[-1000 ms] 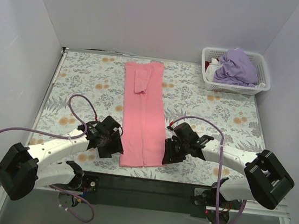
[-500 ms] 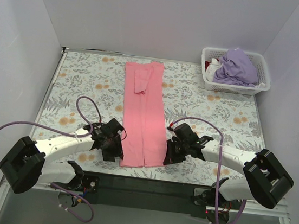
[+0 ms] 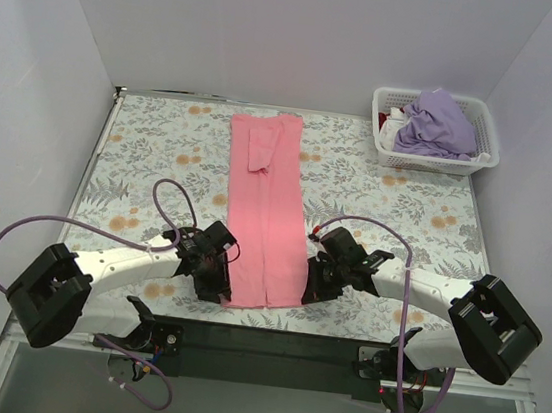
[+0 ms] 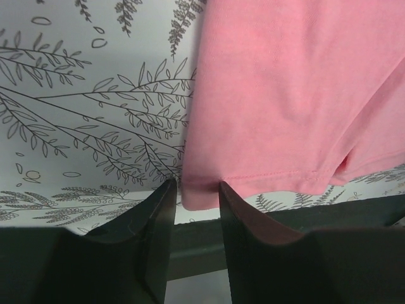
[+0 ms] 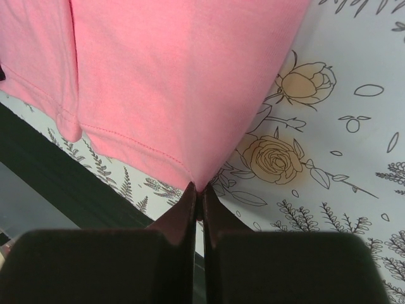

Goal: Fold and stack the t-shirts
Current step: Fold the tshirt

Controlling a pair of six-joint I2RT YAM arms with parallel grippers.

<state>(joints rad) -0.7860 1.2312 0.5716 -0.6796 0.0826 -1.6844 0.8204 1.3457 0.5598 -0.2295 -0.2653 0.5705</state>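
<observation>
Since the pink t-shirt (image 3: 268, 206) already lies as one long narrow strip, the step in hand looks to be the cross fold that makes it short. The strip runs down the middle of the worktop (image 3: 162, 152), from close to the far edge to close to the near edge, and it lies flat. Its hem is at the near edge, and both grippers are at the two corners of this hem. The right gripper (image 5: 199, 193) has its jaws pressed together on the near right corner of the hem, so it pinches the cloth there. The left gripper (image 4: 195, 190) is at the near left corner with its jaws spread a little; the corner sits between the two fingers, but they do not squeeze it yet. The lavender t-shirt (image 3: 437, 124) is heaped in the white basket (image 3: 432, 163) at the far right corner, not folded.

I judge that the next move calls for the left jaws to shut on their corner, taking all layers. Then both arms should lift together and carry the hem toward the far edge, level, so the cloth does not twist.
</observation>
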